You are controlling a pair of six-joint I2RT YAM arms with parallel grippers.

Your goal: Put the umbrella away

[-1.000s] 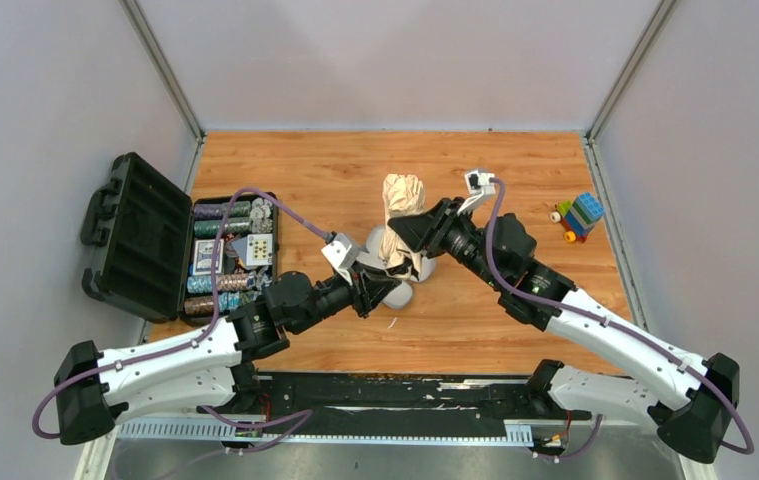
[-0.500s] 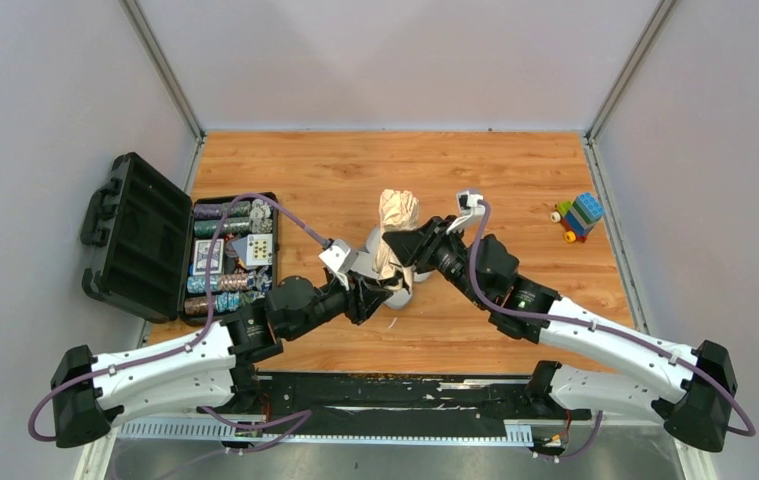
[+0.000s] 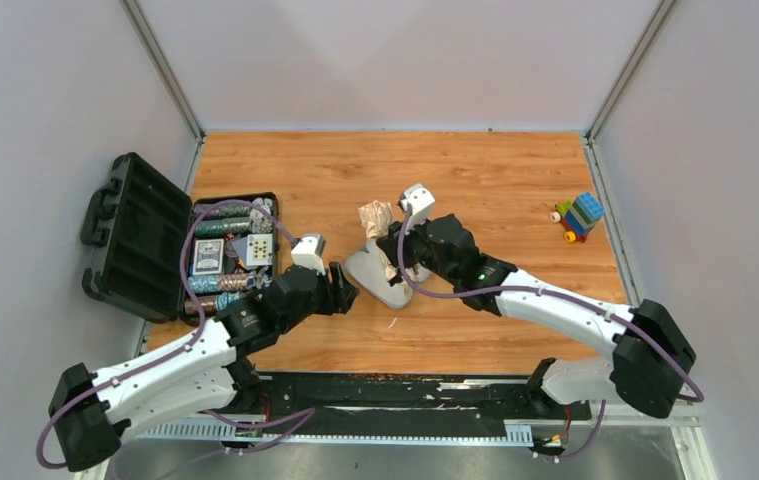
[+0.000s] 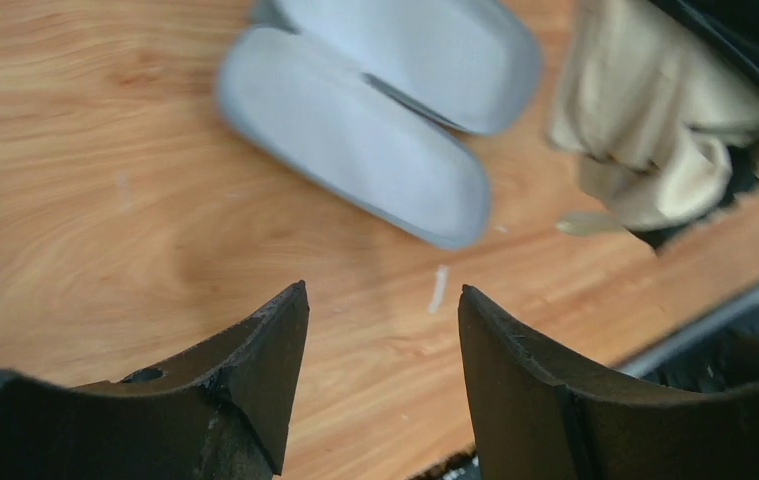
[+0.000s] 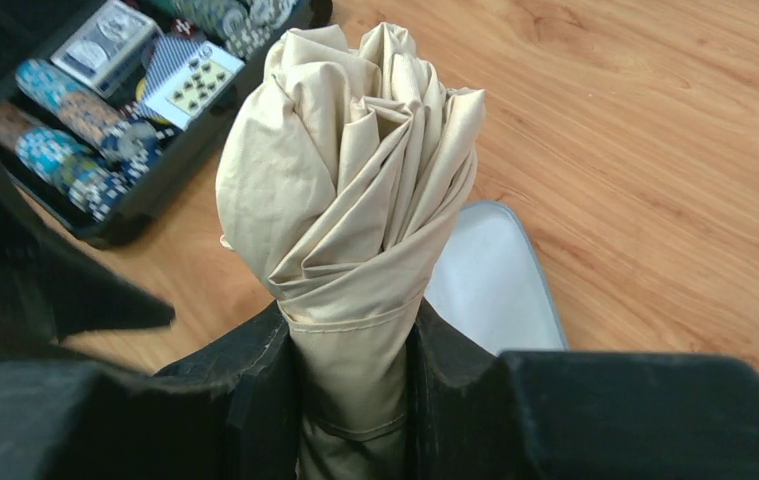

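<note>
Top external view shows the left hand (image 3: 345,291) has drawn back from the lilac-grey case (image 3: 379,280) on the surface (image 3: 515,180), fingers spread and empty. The right hand (image 3: 392,249) alone pinches the umbrella (image 3: 375,215), bundled just over the case, probably ready for lowering in.

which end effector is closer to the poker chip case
Left. The left end effector hovers open just right of the poker chip case; the right end effector, clamping the umbrella, is farther right.
</note>
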